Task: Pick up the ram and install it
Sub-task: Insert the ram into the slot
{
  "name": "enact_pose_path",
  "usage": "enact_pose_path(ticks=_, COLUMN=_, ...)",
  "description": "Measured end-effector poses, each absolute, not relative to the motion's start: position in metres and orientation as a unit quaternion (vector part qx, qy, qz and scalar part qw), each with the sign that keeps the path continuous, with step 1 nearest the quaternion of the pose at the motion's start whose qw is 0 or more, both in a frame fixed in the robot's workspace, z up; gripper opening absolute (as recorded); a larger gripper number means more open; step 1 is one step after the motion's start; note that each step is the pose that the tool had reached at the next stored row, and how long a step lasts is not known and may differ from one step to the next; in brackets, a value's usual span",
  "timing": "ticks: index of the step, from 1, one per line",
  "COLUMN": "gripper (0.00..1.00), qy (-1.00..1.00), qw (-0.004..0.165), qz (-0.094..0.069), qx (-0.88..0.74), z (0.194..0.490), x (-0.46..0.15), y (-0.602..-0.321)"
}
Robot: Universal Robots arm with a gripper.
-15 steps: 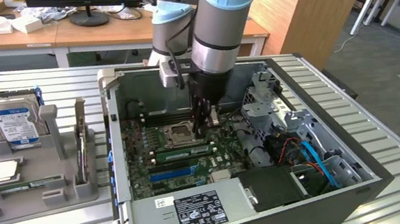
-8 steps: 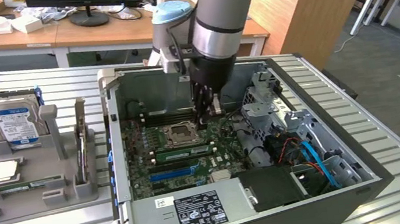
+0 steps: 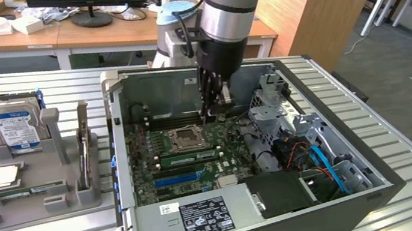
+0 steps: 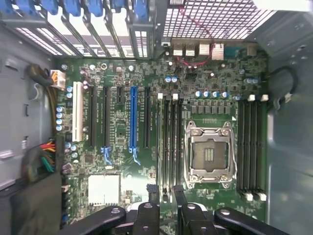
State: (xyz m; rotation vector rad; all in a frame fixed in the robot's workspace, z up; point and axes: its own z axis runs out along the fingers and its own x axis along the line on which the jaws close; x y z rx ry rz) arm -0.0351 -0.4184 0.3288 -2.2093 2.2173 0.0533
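Gripper (image 3: 219, 112): jaws are held apart, nothing is clasped.
Ram (image 3: 189, 157): is seen seated on motherboard (image 3: 141, 161), beside processor socket (image 3: 185, 136).

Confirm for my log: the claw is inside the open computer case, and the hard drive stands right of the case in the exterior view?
No: the exterior view shows the hard drive standing left of the computer case. The claw is inside the case.

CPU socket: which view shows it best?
Wrist view: the CPU socket faces the camera squarely, with its metal frame and pin field plain. The exterior view shows it at a slant, from farther off.
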Motion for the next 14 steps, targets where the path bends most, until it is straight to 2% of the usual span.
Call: enact_pose_path(ticks=14, gripper=0.25, qy=0.708, qw=0.006, qz=0.017, qx=-0.706, z=0.357, x=-0.035, y=-0.418)
